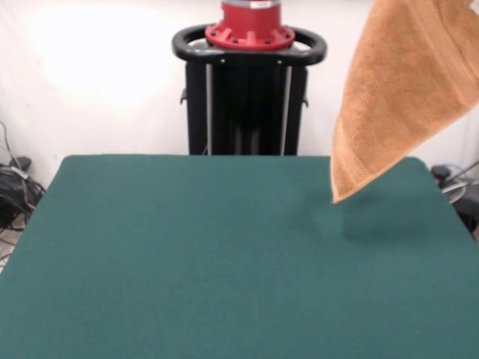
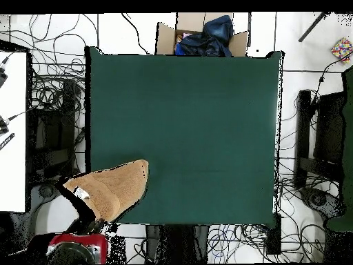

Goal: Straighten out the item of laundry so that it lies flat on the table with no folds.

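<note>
In the overhead view, going left to right, a white surface (image 2: 14, 131) sits at the left edge amid a tangle of cables (image 2: 58, 103) on the floor. Next comes the red robot wrist (image 2: 72, 250) at the lower left, whose gripper holds up the towel (image 2: 114, 188). The orange-tan towel is bunched and lifted, its mass over the lower left corner of the bench (image 2: 207, 124) and partly beyond the bench edge. The tool is together, shut on the towel. A cardboard box (image 2: 200, 34) holding dark blue fabric stands beyond the far edge of the bench. In the front view, the black pedestal (image 1: 247, 105) with its red collar stands behind the green bench (image 1: 187, 262), and the towel (image 1: 397, 90) hangs in the air at the upper right, draping down to a pointed corner just above the bench's far right part, with a faint shadow below it.
</note>
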Available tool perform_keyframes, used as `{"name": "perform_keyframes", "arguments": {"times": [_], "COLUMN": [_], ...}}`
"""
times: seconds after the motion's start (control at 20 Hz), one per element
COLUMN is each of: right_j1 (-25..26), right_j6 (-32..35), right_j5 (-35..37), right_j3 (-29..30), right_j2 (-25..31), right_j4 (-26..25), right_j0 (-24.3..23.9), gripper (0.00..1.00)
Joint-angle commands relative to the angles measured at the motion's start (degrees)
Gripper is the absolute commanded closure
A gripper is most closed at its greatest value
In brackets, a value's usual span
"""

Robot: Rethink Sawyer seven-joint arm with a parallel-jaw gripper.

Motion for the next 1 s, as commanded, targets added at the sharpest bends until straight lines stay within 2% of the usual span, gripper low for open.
{"name": "perform_keyframes", "arguments": {"times": [0.05, 0.25, 0.55, 1.0], "right_j1": [1.5, 2.1, 1.6, 1.5], "right_j6": [19.5, 19.1, 21.8, 22.3], "right_j5": [-1.5, 0.1, 5.2, 7.8], "right_j3": [12.6, 12.5, 10.9, 10.6], "right_j2": [-7.1, -7.8, -8.0, -9.0], "right_j4": [0.8, 1.8, 1.5, 3.0], "right_j0": [1.2, 1.4, 1.5, 2.6], "gripper": [1.00, 1.00, 1.00, 1.00]}}
